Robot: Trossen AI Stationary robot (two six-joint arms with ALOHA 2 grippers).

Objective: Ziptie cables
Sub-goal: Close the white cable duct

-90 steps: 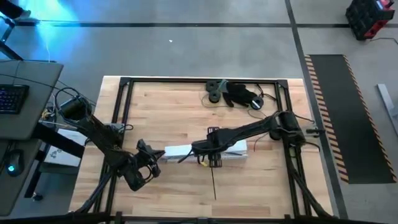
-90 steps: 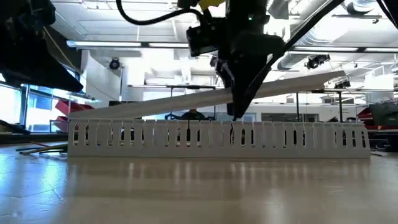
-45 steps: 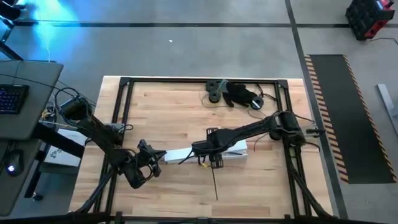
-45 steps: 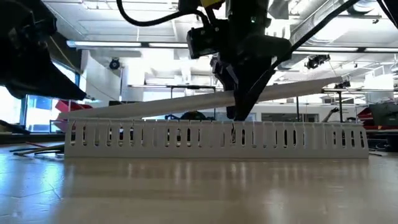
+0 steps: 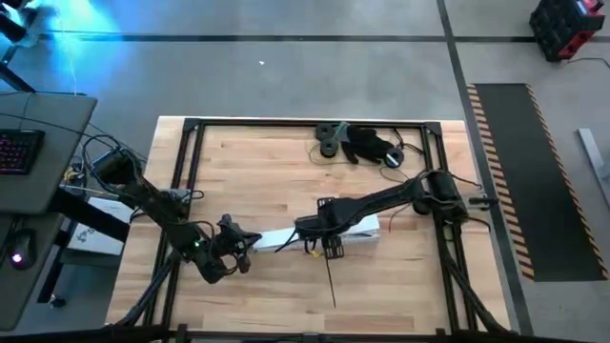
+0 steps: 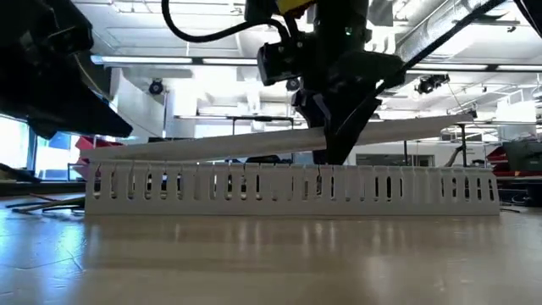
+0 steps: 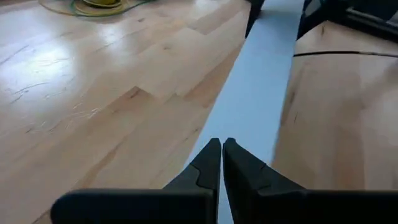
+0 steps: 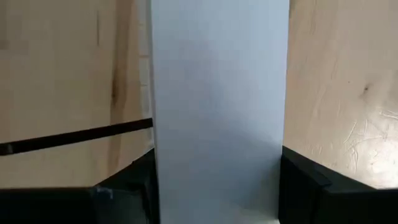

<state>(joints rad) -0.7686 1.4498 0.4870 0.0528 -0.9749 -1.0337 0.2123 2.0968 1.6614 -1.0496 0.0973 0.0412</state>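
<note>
Over the last second the left pincer (image 5: 250, 255), fingers clenched, has slid toward the flat white plastic lid strip (image 5: 286, 236); the right pincer (image 5: 307, 232) grasps that strip above the wooden tabletop (image 5: 257, 162); the dark-grey cables (image 5: 400, 152) lie untouched at the far edge.

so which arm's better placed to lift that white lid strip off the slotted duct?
Right, probably. The right gripper already straddles the white strip, one finger on each side, mid-length over the slotted duct. The left gripper sits at the strip's end with its fingers closed together.
</note>
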